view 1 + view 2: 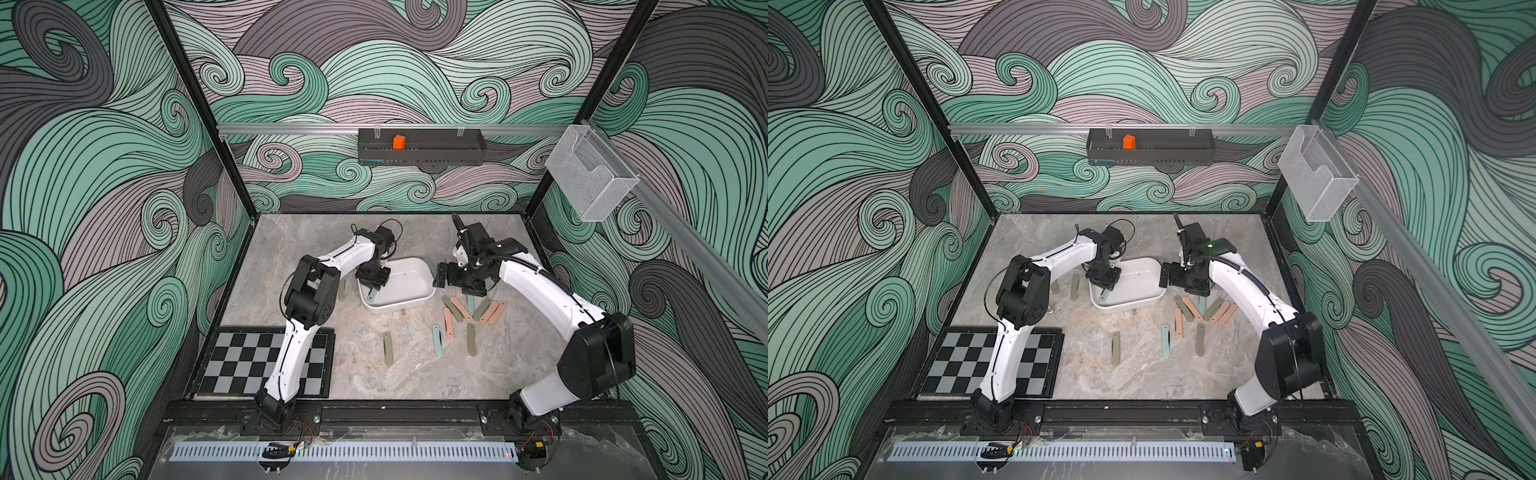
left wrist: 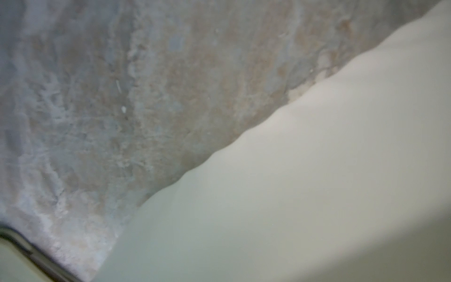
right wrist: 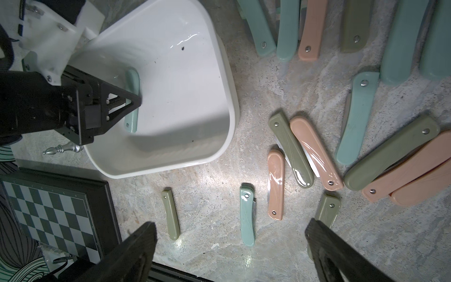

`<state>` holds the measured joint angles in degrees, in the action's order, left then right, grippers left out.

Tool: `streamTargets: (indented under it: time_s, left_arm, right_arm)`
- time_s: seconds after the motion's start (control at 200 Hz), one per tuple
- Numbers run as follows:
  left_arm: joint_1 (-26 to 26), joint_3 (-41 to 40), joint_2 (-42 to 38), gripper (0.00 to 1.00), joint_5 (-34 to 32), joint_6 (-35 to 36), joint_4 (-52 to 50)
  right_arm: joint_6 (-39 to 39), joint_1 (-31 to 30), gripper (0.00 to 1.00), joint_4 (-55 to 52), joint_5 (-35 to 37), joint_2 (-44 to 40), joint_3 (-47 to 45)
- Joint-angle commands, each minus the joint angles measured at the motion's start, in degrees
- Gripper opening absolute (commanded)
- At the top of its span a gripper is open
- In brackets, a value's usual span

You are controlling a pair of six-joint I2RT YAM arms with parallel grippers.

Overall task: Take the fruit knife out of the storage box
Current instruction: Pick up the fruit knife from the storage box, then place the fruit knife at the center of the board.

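The white storage box (image 1: 409, 282) (image 1: 1138, 282) (image 3: 183, 97) sits mid-table. A folded teal fruit knife (image 3: 131, 80) (image 1: 372, 296) lies inside it near the left wall. My left gripper (image 1: 373, 286) (image 1: 1104, 284) (image 3: 139, 100) reaches down into the box, and its fingers meet around the knife's middle. The left wrist view shows only marble and a blurred pale surface close to the lens. My right gripper (image 1: 438, 276) (image 1: 1165, 274) (image 3: 229, 227) hovers just right of the box, open and holding nothing.
Several folded knives (image 3: 290, 151) in green, teal and peach lie on the marble right of and in front of the box; two more (image 1: 1074, 286) lie left of it. A chessboard (image 1: 266, 361) sits front left. On the walls hang a black tray (image 1: 422, 149) and a clear basket (image 1: 590, 174).
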<state>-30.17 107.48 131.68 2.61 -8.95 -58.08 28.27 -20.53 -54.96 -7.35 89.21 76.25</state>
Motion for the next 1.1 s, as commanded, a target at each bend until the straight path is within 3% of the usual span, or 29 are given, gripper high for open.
streamTargets:
  time_s: [0.0, 0.36, 0.585, 1.096]
  left_arm:
    - [-0.2, 1.7, 0.5, 0.26, -0.8, 0.4, -3.3]
    - [-0.5, 8.4, -2.9, 0.26, -1.5, -1.0, -8.0]
    - [-1.0, 8.5, -7.3, 0.26, -1.1, -3.2, -10.5]
    - [-1.0, -18.3, -33.8, 0.29, -2.4, -15.4, -8.3]
  right_arm:
    - [1.2, 0.0, 0.98, 1.2, -2.0, -0.4, 0.5]
    - [2.6, -1.3, 0.98, 3.6, -4.2, -1.0, -0.2]
    - [3.8, -3.9, 0.98, 4.4, -3.7, -0.9, -0.3]
    - [9.7, -14.0, 0.98, 8.8, -1.0, -1.3, -2.9]
